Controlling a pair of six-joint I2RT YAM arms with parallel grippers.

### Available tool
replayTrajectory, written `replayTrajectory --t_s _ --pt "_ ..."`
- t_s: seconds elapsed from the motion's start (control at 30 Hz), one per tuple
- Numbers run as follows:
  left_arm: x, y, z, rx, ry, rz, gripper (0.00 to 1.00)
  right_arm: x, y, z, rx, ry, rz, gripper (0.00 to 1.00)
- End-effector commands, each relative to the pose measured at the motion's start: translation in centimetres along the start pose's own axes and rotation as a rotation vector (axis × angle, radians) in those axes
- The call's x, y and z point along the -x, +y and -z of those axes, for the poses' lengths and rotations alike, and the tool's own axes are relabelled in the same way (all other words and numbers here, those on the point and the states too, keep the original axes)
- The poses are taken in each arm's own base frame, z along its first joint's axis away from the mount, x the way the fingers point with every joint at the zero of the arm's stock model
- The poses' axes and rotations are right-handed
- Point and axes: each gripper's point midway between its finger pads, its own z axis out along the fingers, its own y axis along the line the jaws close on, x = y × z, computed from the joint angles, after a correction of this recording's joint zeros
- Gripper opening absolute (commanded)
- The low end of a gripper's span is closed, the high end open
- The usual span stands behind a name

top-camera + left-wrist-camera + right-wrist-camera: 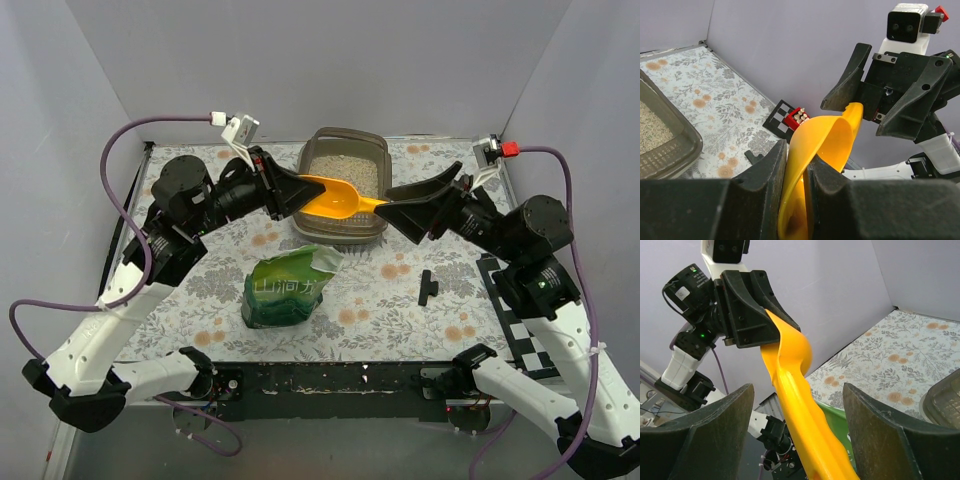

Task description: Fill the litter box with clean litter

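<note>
Status: left gripper (300,192) clamped on the bowl end of the small yellow plastic scoop (335,200), which sits above the near rim of the shallow grey-brown plastic litter box (345,135) at the far side. Pale beige clean litter (340,165) covers its floor, so it's partly filled and likely needs more. Right gripper (395,205) has its jaws wide around the handle, gripping nothing. Litter depth is hard to judge, and the scoop hides the near wall.

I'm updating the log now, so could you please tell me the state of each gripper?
Left gripper: shut on the yellow scoop, at its bowl.
Right gripper: open, its jaws either side of the scoop's handle, gaps showing.
</note>
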Motion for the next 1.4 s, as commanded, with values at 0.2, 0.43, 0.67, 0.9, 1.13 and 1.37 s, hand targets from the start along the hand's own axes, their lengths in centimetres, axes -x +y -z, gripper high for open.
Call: replayTrajectory --t_s 0.2,0.43,0.67,0.9,1.13,1.37 --pt "1.3 4.2 -0.3 -0.070 -0.012 0.034 0.00 0.4 0.7 -1.4 0.101 -0.041 -0.034 0.78" --pt "1.2 6.2 0.1 -0.086 -0.017 0.068 0.00 -0.1 -0.1 -2.4 0.110 -0.020 -0.056 0.75" --pt "1.8 6.7 1.1 -0.089 -0.024 0.074 0.00 -1.2 -1.4 -2.4 0.079 0.009 -0.067 0.75" --pt "1.3 6.5 0.9 -0.136 -0.024 0.104 0.00 -1.7 -1.7 -2.2 0.084 0.007 -0.085 0.75" --pt "1.0 6.6 0.8 -0.151 -0.021 0.124 0.00 -1.1 -1.3 -2.8 0.130 -0.010 -0.097 0.69" --pt "0.9 7.0 0.6 -0.141 -0.019 0.130 0.00 -1.6 -1.5 -3.2 0.161 -0.003 -0.126 0.55"
